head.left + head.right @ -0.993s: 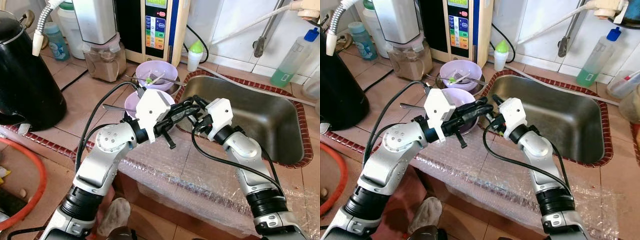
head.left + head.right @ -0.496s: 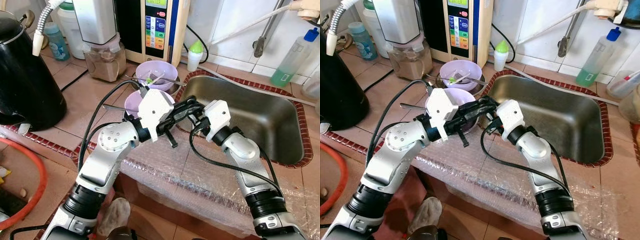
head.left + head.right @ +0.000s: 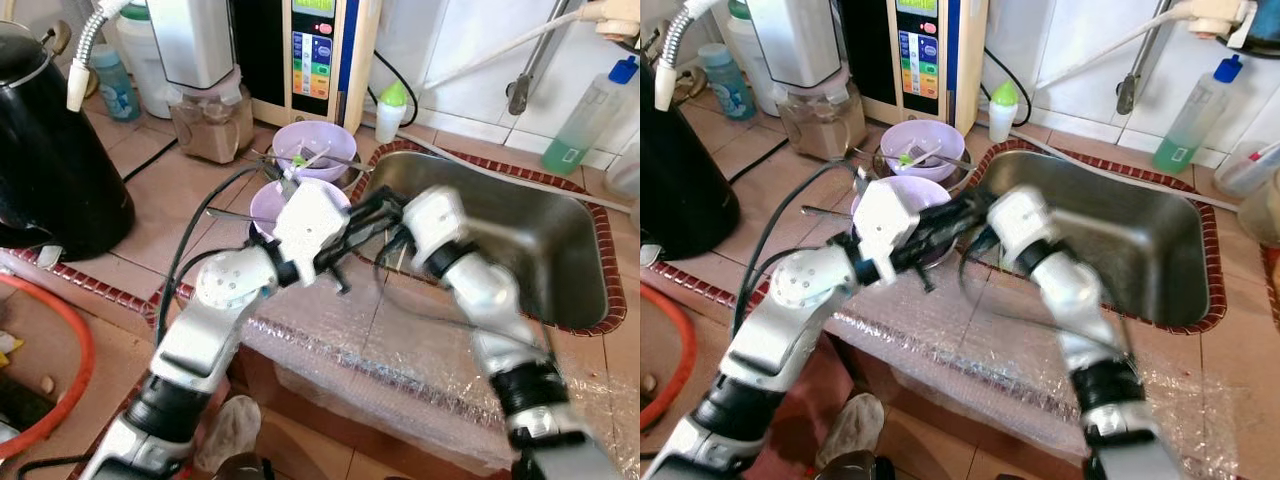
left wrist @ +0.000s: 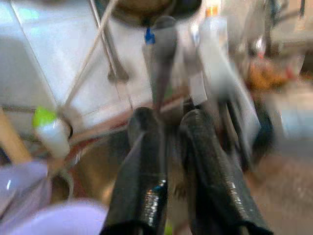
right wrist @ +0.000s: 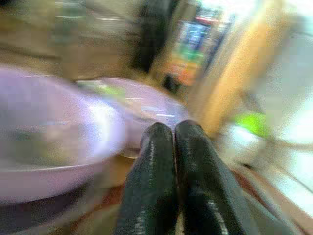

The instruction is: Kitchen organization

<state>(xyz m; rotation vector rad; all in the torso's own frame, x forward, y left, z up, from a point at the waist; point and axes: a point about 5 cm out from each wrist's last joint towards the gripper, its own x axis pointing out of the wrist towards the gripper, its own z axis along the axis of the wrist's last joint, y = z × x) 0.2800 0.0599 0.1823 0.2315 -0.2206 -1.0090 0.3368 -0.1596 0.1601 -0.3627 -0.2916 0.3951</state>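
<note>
Black kettle (image 3: pixel 50 150), cut off at the frame edge, stands far left on the tiled counter (image 3: pixel 170 190). Two lilac bowls (image 3: pixel 312 145) sit just left of the steel sink (image 3: pixel 540 240); the nearer bowl is mostly hidden behind the left gripper (image 3: pixel 365 215), whose fingers (image 4: pixel 142 191) look slightly parted, though blur obscures them. Beside it, the right gripper (image 5: pixel 173 132) presses its fingers together; that arm is smeared.

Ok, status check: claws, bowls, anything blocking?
Both claws meet over the sink's left edge by the near purple bowl. Right claw shut, empty. Left claw nearly shut. Picture blurred.
</note>
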